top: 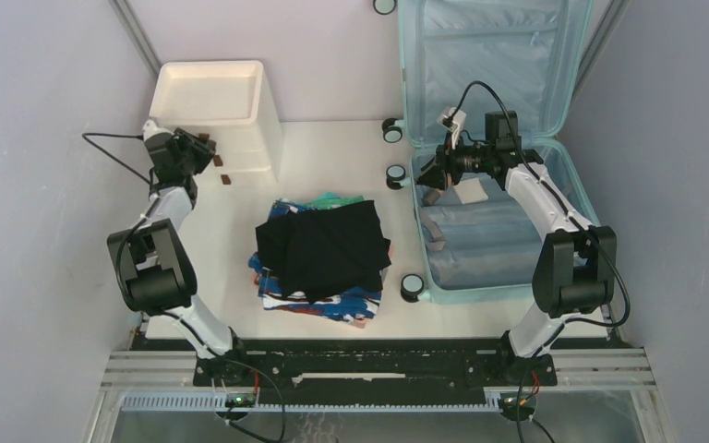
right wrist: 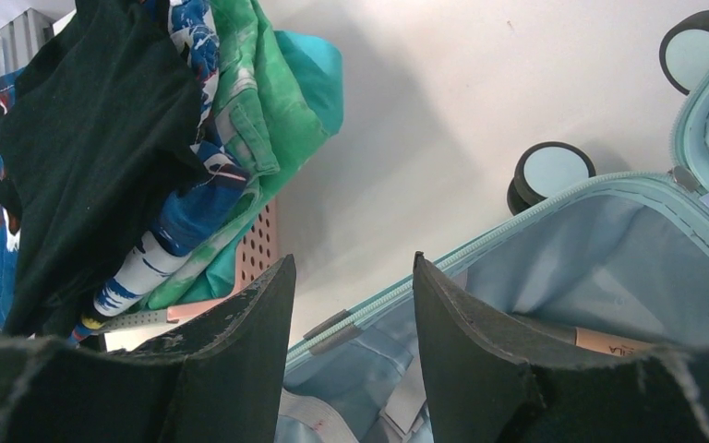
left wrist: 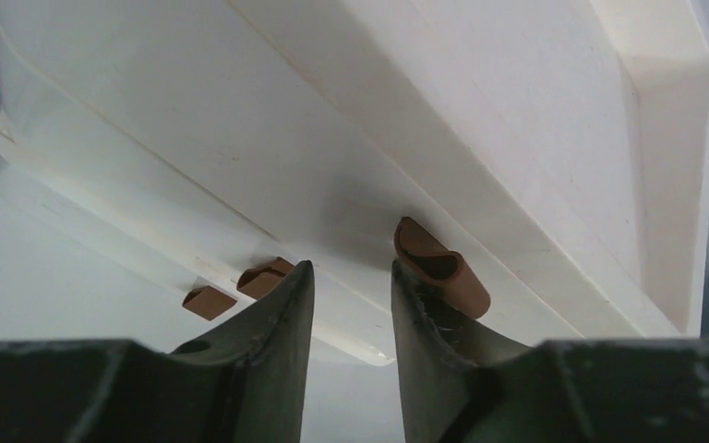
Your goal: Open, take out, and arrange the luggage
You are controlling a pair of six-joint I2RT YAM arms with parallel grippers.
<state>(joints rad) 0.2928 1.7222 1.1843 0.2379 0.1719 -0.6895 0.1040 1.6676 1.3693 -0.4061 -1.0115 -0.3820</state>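
Worktop: white, walled in pale grey; a heap of clothes (top: 323,249) sits mid-surface on a pink basket (right wrist: 257,245).
Luggage position: the luggage (top: 480,245) lies open on the right side, with its lower shell flat and its lid leaning up against the back wall.
Long axis: runs from the near edge toward the back wall, with the hinge line across the far end of the lower shell.
Right hand: the right hand (right wrist: 355,268) hangs over the shell's far-left corner, just inside the zip rim. Its fingers are apart with nothing between them.
Direction to contents: the lining and a tan-edged item in the shell lie below that hand and to its right. Reaching them is probably a short drop inward.
Left hand: the left hand (left wrist: 351,272) is up against the cream cabinet (top: 208,97). Its fingers are apart and empty, and one is right beside a brown handle (left wrist: 443,272).
Nearer arm: the right one, by far. The left is well apart from the luggage, across the clothes heap.
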